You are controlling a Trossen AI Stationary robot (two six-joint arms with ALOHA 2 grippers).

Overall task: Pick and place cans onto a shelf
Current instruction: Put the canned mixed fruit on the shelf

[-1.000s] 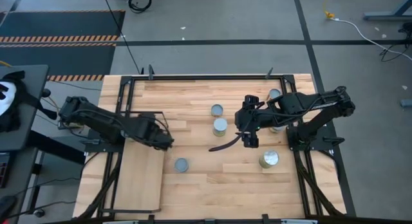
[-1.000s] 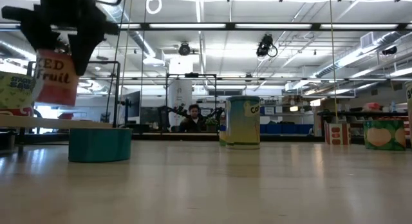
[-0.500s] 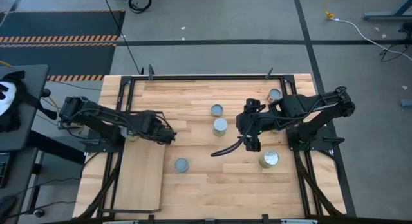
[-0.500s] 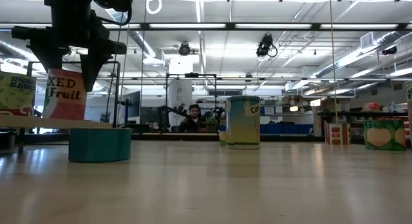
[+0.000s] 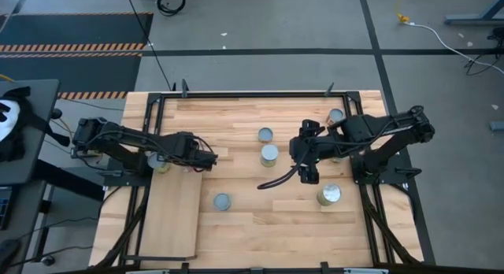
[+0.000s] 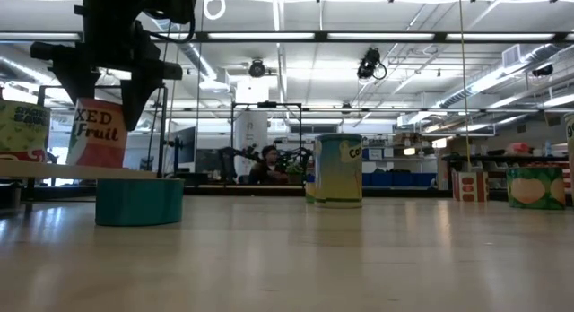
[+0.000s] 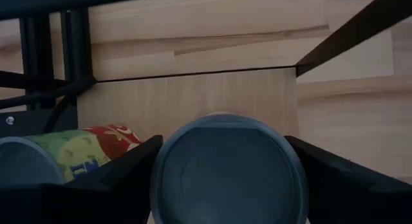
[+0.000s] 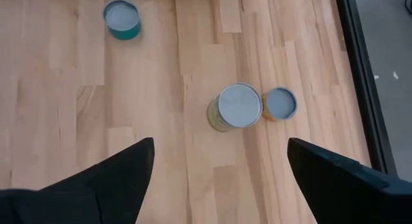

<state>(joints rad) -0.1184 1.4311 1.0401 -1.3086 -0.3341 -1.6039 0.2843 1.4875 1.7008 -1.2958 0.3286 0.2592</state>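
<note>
Left gripper (image 6: pixel 109 95) now hangs over the far end of the shelf (image 5: pixel 169 219) with its fingers spread to either side of the red-labelled fruit can (image 6: pixel 97 133) — a second ago that can hung tilted above the board, and now it stands upright on it, beside a green-labelled can (image 6: pixel 21 128) already there. By the look of it this placement is down, though the fingers are too close to the can to say whether they have fully let go. From above, the left arm reaches in low from the table's left edge, forearm nearly level, wrist over the shelf's top corner.

Right gripper (image 5: pixel 303 157) waits wide open and empty above mid-table, hardly moved over the last second, near the yellowish can (image 8: pixel 235 108) and a short orange-yellow tin (image 8: pixel 122 18) — cans yet to be shelved.
</note>
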